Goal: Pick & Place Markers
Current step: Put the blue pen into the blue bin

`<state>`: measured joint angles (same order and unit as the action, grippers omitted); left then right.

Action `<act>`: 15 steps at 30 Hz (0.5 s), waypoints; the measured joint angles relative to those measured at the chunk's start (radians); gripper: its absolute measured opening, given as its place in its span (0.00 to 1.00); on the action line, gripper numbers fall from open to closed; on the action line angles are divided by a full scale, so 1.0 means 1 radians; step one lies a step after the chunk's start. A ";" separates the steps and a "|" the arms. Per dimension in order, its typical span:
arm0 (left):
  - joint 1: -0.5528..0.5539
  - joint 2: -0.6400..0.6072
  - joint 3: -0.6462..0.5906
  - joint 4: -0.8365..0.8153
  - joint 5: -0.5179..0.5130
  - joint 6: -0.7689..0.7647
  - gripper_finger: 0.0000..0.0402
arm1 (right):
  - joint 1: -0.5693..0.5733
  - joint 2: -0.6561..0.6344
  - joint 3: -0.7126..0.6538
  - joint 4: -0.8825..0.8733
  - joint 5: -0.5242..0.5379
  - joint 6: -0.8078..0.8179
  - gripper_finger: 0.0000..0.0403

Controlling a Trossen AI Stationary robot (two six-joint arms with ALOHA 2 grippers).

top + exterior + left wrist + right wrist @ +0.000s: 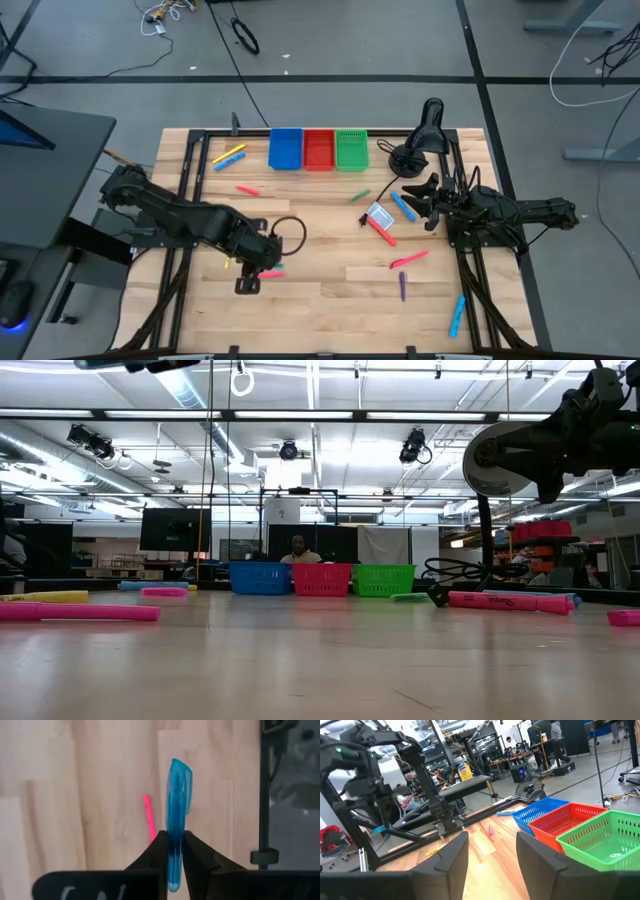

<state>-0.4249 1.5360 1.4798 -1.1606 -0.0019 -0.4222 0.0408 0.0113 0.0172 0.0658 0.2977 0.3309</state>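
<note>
My left gripper [250, 278] is shut on a blue marker [177, 815] above the near left part of the table; a pink marker [149, 817] lies on the wood below it. My right gripper [425, 200] is open and empty [492, 855] over the table's right side, beside a blue marker [404, 207] and a red one [382, 232]. Other markers lie flat on the table: yellow and blue [230, 155], pink [247, 189], green [360, 195], pink [408, 259], purple [403, 287], blue [457, 315]. My left gripper pinches the blue marker between its two fingers [159, 851], on the barrel's two sides [175, 845] toward one end. The fingers point down and lie across the marker. Its clip end [181, 772] sticks out to one side of the fingertips, clear of the table.
A blue bin [286, 148], a red bin [319, 149] and a green bin [352, 149] stand in a row at the far edge. A small white-and-blue card [379, 214] lies by my right gripper. A black stand [425, 125] is at the far right. A person sits beyond the table [298, 548].
</note>
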 joint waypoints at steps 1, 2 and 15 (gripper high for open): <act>0.004 0.000 0.017 -0.024 -0.005 -0.026 0.09 | 0.000 0.000 0.000 0.000 0.000 0.000 0.41; 0.008 0.000 0.032 -0.041 -0.006 -0.051 0.09 | 0.000 0.000 0.000 0.000 0.000 0.000 0.41; 0.058 -0.001 0.157 -0.218 0.032 -0.361 0.09 | 0.000 0.000 0.000 0.000 0.000 0.000 0.41</act>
<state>-0.3668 1.5352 1.6369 -1.3786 0.0304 -0.7828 0.0408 0.0113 0.0174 0.0658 0.2975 0.3309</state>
